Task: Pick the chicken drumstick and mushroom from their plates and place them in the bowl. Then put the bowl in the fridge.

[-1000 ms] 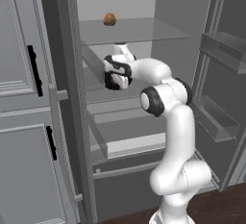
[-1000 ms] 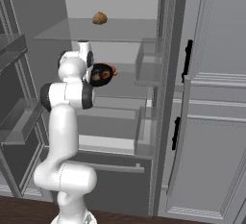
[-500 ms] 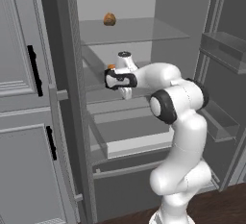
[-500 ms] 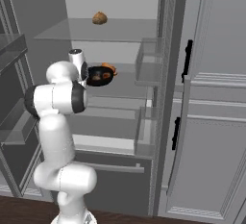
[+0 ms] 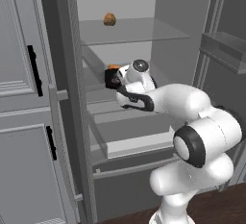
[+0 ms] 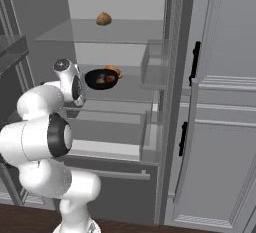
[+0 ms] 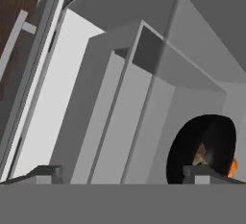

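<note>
The fridge (image 6: pixel 150 77) stood open, pale grey inside, with clear glass shelves, beside matt panelled cabinets carrying black bar handles. The bowl (image 6: pixel 101 79) sat on the middle shelf (image 6: pixel 131 83), well back from the front edge, glossy navy-black, deep and round. You had the gripper (image 7: pixel 122 172) at its widest, holding nothing, just beside the bowl and apart from it; in the hand view one fingertip (image 7: pixel 204 171) overlapped the rim by line of sight only. By my reading the placing was done and the step in hand was the retreat. To do that well you needed to draw the hand straight out along the shelf, level, keeping that near finger off the slick rim so the bowl would not skate on the glass, and mind the shelf above. Inside the bowl showed the drumstick (image 6: pixel 113 70), orange-brown and matt, and a small brownish-grey lump I took for the mushroom (image 6: pixel 101 79), too small to be sure. A rounded brown lump (image 6: pixel 103 19) lay on the top shelf (image 6: pixel 65 32).
</note>
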Robot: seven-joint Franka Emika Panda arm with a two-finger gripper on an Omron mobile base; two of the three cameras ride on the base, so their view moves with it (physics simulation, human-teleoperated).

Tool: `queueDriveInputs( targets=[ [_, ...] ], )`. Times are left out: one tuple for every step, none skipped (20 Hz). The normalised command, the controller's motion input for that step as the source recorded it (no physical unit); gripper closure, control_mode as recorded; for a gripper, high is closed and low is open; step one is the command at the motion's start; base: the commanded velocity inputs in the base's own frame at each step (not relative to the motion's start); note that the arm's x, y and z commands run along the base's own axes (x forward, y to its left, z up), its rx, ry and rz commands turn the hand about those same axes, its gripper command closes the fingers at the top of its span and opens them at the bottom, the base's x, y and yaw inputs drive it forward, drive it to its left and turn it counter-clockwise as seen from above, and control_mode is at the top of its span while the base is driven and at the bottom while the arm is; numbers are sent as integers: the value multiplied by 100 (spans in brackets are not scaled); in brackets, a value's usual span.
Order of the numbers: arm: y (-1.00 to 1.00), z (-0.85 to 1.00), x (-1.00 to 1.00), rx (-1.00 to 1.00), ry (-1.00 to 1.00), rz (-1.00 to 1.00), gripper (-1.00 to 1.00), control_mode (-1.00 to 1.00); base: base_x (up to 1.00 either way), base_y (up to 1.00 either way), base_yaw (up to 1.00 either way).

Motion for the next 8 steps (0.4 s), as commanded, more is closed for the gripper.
queueDriveInputs(
  targets=[
    [-44,64,-100,1,-12,0,-100,-100,0,0,0],
    [-49,68,-100,3,-2,0,-100,-100,0,0,0],
    [-56,68,-100,5,0,0,-100,-100,0,0,0],
    [-63,74,-100,9,5,0,-100,-100,0,0,0],
    [-66,81,-100,9,11,-5,-100,-100,0,0,0],
    [-66,93,-100,11,20,-9,-100,-100,0,0,0],
    [-60,97,-100,13,27,-11,-100,-100,0,0,0],
    [-55,100,-100,13,29,-12,-100,-100,0,0,0]
  ],
)
